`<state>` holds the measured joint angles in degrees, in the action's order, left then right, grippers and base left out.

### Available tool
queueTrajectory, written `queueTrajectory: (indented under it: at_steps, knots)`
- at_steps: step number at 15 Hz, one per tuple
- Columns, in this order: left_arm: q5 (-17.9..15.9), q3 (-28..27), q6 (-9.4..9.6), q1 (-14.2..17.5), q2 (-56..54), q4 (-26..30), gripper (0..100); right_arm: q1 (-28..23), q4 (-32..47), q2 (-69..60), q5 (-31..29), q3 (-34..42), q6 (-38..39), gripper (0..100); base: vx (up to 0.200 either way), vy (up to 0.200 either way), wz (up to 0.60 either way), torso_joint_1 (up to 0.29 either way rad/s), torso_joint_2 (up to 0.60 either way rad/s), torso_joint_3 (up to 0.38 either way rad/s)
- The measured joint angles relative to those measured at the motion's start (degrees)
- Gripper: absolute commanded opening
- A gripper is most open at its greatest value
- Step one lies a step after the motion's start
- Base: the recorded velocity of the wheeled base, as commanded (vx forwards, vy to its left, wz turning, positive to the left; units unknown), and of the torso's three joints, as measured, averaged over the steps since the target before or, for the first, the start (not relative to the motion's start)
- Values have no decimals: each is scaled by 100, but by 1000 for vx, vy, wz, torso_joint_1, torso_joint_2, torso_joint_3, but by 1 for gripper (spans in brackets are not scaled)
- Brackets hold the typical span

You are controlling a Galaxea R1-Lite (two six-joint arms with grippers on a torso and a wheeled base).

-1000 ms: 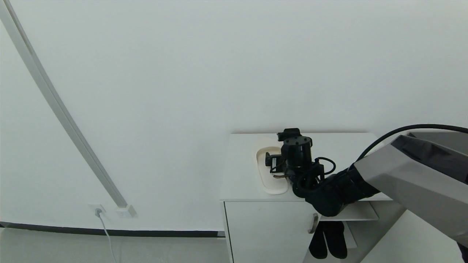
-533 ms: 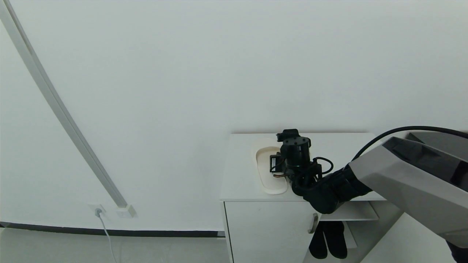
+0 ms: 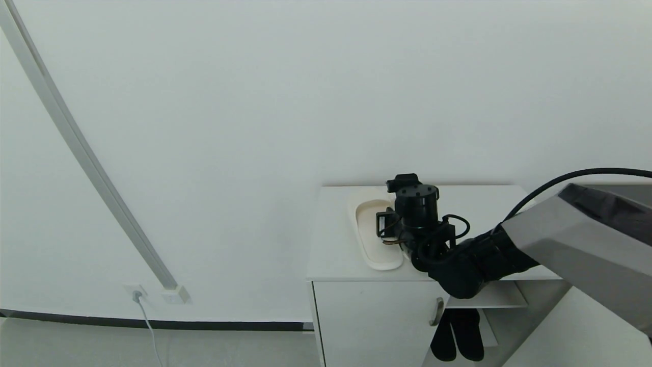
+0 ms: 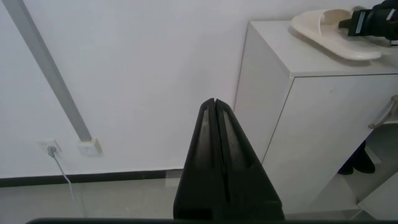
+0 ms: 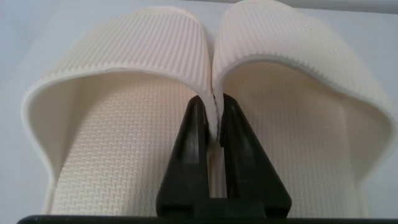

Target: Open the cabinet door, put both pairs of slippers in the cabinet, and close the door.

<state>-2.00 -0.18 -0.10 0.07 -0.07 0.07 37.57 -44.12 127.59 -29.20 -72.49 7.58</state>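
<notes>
My right claw [image 5: 213,107] is clamping the inner rims of both cream ribbed slippers [image 5: 124,143], lying front-to-back toward the white cabinet [image 3: 372,316] top's left edge.

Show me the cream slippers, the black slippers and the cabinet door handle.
cream slippers [image 5: 124,50], right wrist view, ribbed strap.
black slippers [image 3: 458,334], head view, middle of one slipper.
cabinet door handle [image 3: 436,311], head view, middle of bar.

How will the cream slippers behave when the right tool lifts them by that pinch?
The cream slippers look thin and foam-like, so probably light. They may sag or splay, since the right tool pinches only their adjoining strap edges. Ribbed texture likely limits slipping.
</notes>
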Motion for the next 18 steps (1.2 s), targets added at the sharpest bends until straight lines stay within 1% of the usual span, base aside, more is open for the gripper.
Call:
queueTrajectory:
  at_steps: [1,3,6,7,8,10,11,16,18]
  knots:
    - [0,0,2,0,0,0,0,52,-24,-261,84,262,-17,0,0,0,0,0,0,0]
    - [-16,0,26,-5,0,0,0,206,-71,-992,356,1157,-41,0,0,0,0,0,0,0]
    - [-21,0,50,0,0,2,0,482,-101,-2263,1029,2616,-56,0,0,0,0,0,0,0]
    - [-23,5,48,2,0,2,0,556,-35,-2667,1207,3004,-61,0,0,0,0,0,0,0]
    - [-24,7,45,2,0,0,0,622,222,-3062,1313,3294,-66,0,0,0,0,0,0,0]
    - [-23,5,23,0,0,0,0,711,1024,-3629,1403,3536,-66,0,0,0,0,0,0,0]
    - [-24,5,21,2,0,2,0,761,1207,-3840,1420,3574,-61,0,0,0,0,0,0,0]
    - [-23,0,10,0,0,2,0,951,1242,-4214,1423,3639,-48,0,0,0,0,0,0,0]
    - [-27,0,10,0,0,2,0,978,1242,-4242,1418,3650,-48,0,-200,0,0,2,0,5]
